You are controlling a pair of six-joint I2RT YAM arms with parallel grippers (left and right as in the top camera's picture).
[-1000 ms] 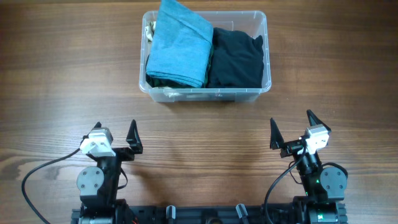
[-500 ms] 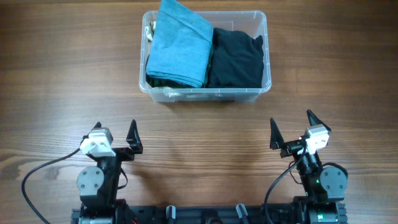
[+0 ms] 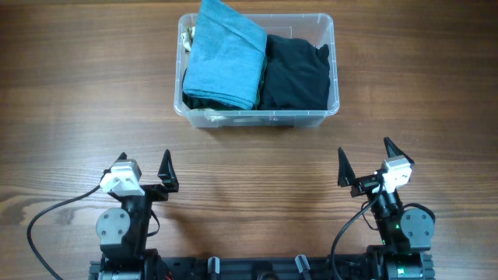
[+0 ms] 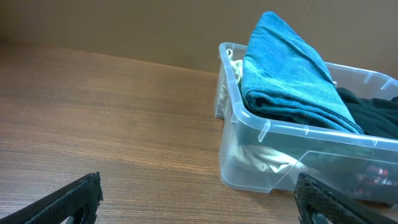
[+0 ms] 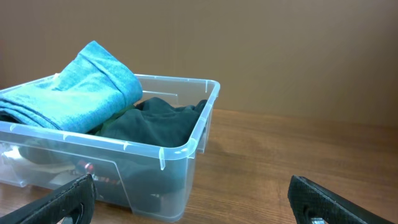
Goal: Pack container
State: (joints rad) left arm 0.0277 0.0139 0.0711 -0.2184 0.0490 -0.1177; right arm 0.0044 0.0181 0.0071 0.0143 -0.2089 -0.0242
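Observation:
The clear plastic container [image 3: 333, 47] stands at the far middle of the table, also seen as the container [image 4: 249, 121] in the left wrist view and the container [image 5: 186, 146] in the right wrist view. Inside it lie a folded blue garment [image 3: 223, 54] on the left and a folded black garment [image 3: 296, 71] on the right. Something white [image 3: 187, 36] shows at its far left corner. My left gripper [image 3: 144, 167] is open near the front left, well short of the container. My right gripper [image 3: 364, 159] is open near the front right, with nothing between its fingers.
The wooden table [image 3: 78, 93] runs wide on both sides of the container. A black cable [image 3: 47, 214] curves from the left arm's base at the front edge. A brown wall [image 5: 280, 50] stands behind the table.

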